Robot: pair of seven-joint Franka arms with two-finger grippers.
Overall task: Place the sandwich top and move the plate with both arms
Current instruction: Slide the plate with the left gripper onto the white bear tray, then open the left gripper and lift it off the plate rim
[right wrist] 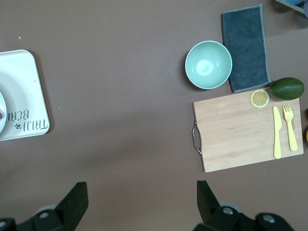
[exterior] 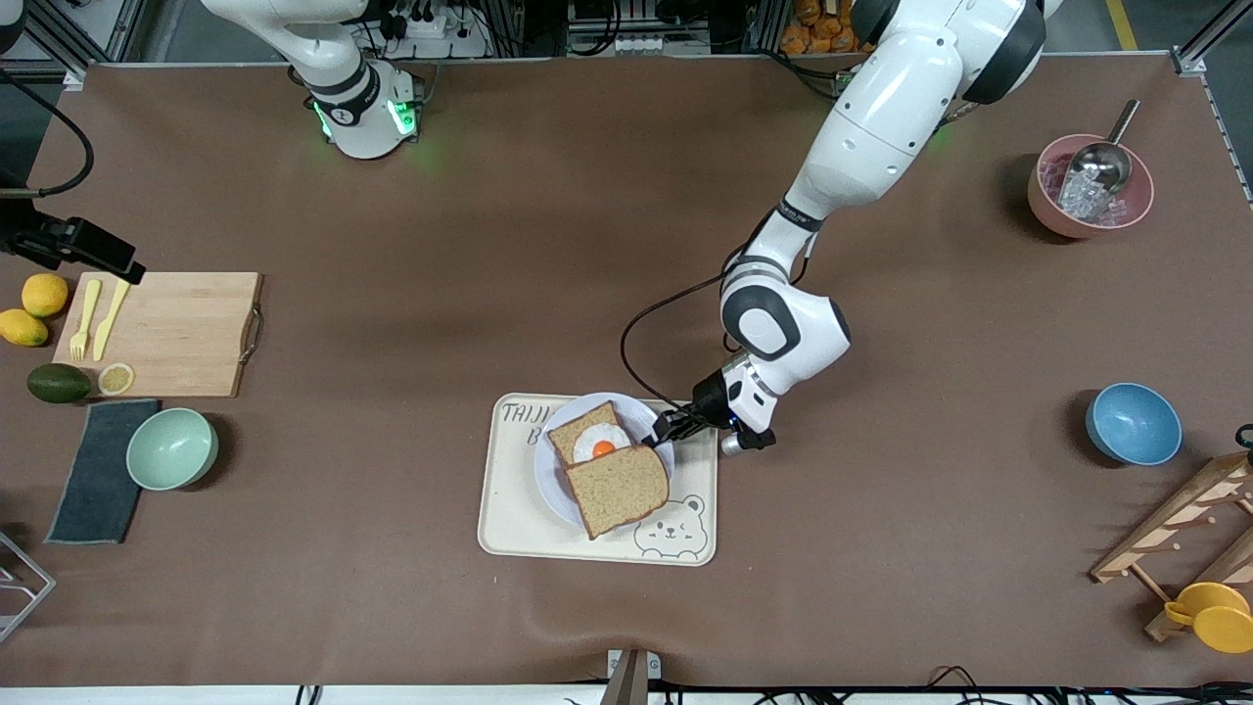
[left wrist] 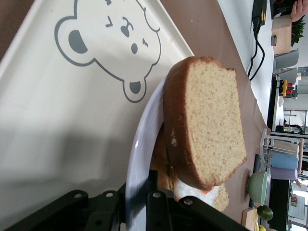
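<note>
Gripping the rim of the plate (exterior: 556,494), the left gripper (exterior: 668,428) has its jaws clamped shut on the edge that faces the left arm's end of the surface; the left wrist view shows the dark jaws pinching the pale rim.

The plate sits on the cream bear-print tray (exterior: 529,539) roughly mid-surface, fairly near the front camera. On the plate there's a bread slice carrying a fried egg (exterior: 600,444), and the sandwich top (exterior: 618,487) lies over the nearer half of it, so the yolk still peeks out at the farther edge. From the left wrist view the sandwich top (left wrist: 211,120) looks tilted, propped up on the egg slice rather than lying flat.

The right gripper (right wrist: 139,204) hangs high up with its jaws spread wide and nothing between them. Its wrist view looks down on bare brown surface, between the tray and the wooden cutting board (right wrist: 240,132). That arm is just waiting.

Toward the right arm's end of the surface there's also a mint bowl (exterior: 172,447), a dark cloth (exterior: 98,480), an avocado (exterior: 58,383), a lemon slice (exterior: 116,378) and yellow cutlery (exterior: 98,318) on the board.
</note>
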